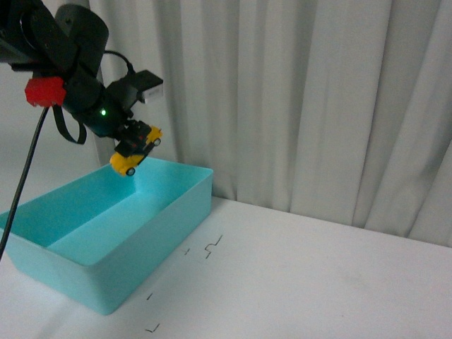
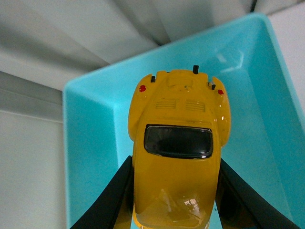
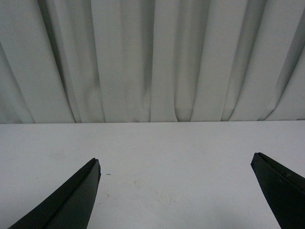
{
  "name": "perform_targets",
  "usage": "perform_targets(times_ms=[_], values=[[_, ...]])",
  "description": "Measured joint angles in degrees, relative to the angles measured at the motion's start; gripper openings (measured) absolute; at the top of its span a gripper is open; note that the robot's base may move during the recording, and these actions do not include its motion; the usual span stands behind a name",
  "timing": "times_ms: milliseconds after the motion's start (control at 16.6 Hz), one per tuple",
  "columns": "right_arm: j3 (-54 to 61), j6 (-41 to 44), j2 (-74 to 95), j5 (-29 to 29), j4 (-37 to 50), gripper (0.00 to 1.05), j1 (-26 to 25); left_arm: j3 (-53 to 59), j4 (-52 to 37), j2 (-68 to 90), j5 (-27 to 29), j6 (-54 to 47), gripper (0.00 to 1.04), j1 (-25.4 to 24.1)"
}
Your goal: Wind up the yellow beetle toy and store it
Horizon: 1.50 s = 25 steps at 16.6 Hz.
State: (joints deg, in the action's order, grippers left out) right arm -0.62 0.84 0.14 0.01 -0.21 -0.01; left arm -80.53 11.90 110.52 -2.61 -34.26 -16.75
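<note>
The yellow beetle toy (image 1: 134,157) hangs tilted, one end down, just above the far corner of the turquoise bin (image 1: 176,205). My left gripper (image 1: 138,141) is shut on it. In the left wrist view the yellow beetle toy (image 2: 177,152) fills the middle, its dark window facing the camera, with a black finger (image 2: 112,195) pressed to each side and the turquoise bin (image 2: 90,143) below. My right gripper (image 3: 176,164) is open over bare white table, nothing between its fingers; it does not show in the front view.
The white table (image 1: 304,275) carries small black marks (image 1: 212,247) just right of the bin. A white pleated curtain (image 1: 296,99) hangs close behind the table's far edge. A black cable (image 1: 21,191) drops from the left arm beside the bin.
</note>
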Motion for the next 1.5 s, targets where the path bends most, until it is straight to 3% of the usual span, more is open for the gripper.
perform_targets(times_ms=[241, 541, 722, 782, 1203, 1504], values=[[0.00, 0.00, 0.00, 0.00, -0.02, 0.98, 0.00, 1.49, -5.22, 11.32, 9.75, 4.74, 0.41, -0.39], [0.00, 0.00, 0.00, 0.00, 0.00, 0.98, 0.00, 1.62, -10.91, 16.11, 15.58, 4.09, 0.41, -1.29], [0.00, 0.00, 0.00, 0.00, -0.02, 0.98, 0.00, 1.75, -11.87, 17.29, 15.93, 3.87, 0.41, -1.46], [0.00, 0.00, 0.00, 0.00, 0.00, 0.98, 0.00, 1.77, -11.26, 17.29, 15.87, 4.20, 0.44, -1.46], [0.00, 0.00, 0.00, 0.00, -0.02, 0.98, 0.00, 2.95, -8.70, 14.82, 10.99, 6.86, 1.00, -1.46], [0.00, 0.00, 0.00, 0.00, -0.02, 0.98, 0.00, 6.49, -10.86, 2.03, 5.99, 8.55, 0.98, -1.49]])
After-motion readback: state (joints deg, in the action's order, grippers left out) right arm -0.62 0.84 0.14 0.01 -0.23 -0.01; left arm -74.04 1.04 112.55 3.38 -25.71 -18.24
